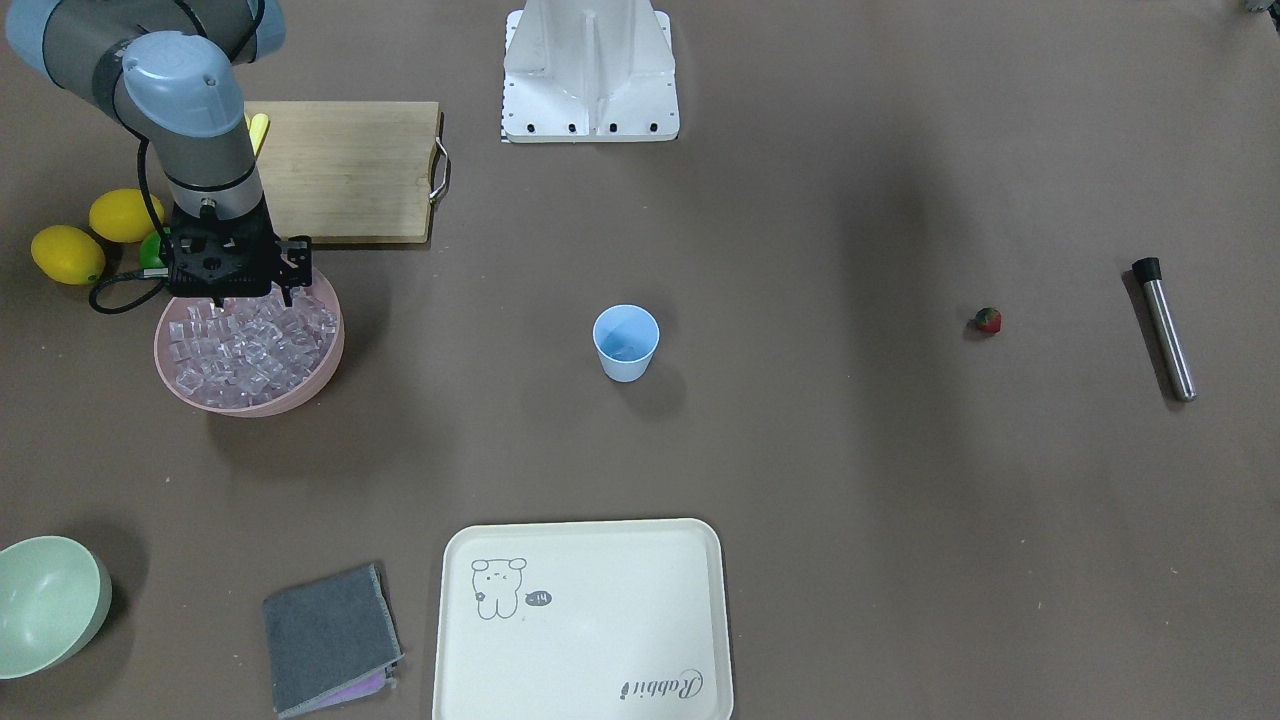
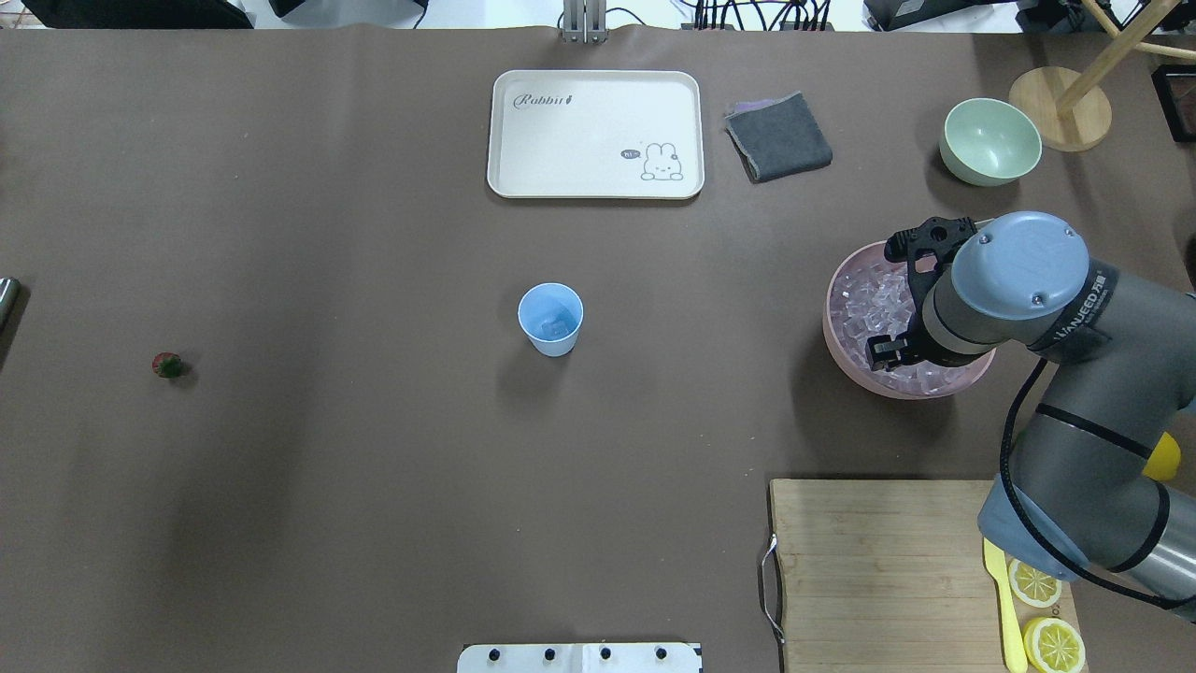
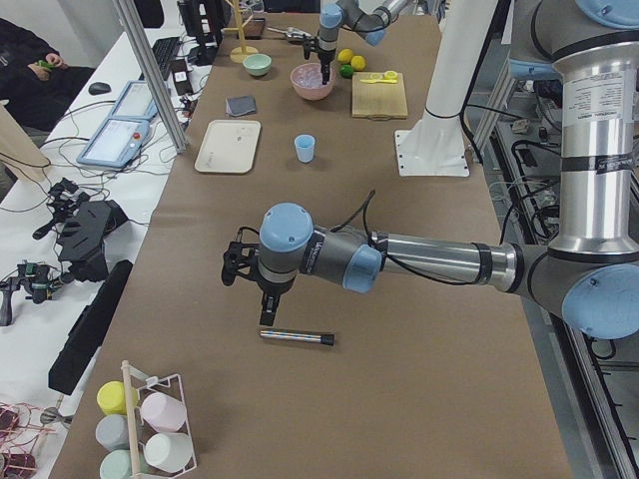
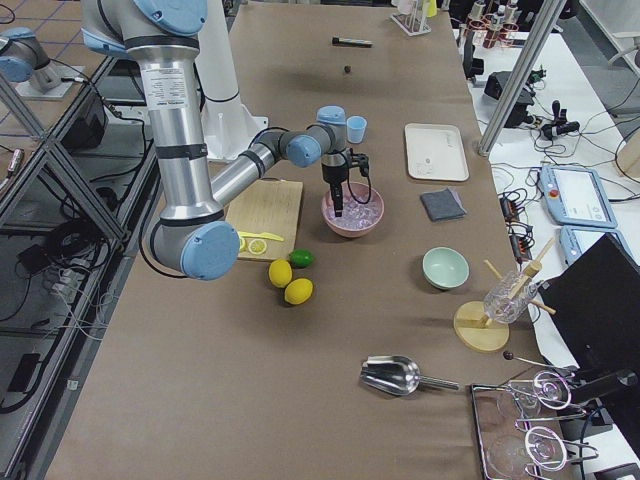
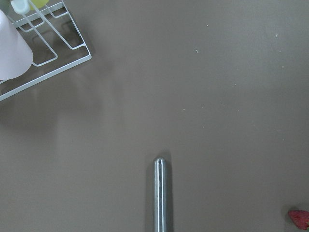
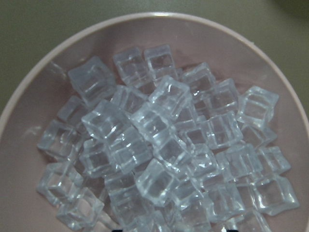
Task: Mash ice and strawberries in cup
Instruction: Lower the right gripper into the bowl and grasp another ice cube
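many ice [image 6: 154, 125] cubes lay heaped in the pink bowl [image 1: 300, 400] under the right tool [image 1: 252, 298]; it was spread wide, as was the left tool. hard, glossy, likely slippery, a cube wanted gripping across flat faces. the cup [image 1: 626, 342] stood mid-surface [image 1: 800, 450]; the strawberry [image 1: 988, 320], small and soft, lay well apart.
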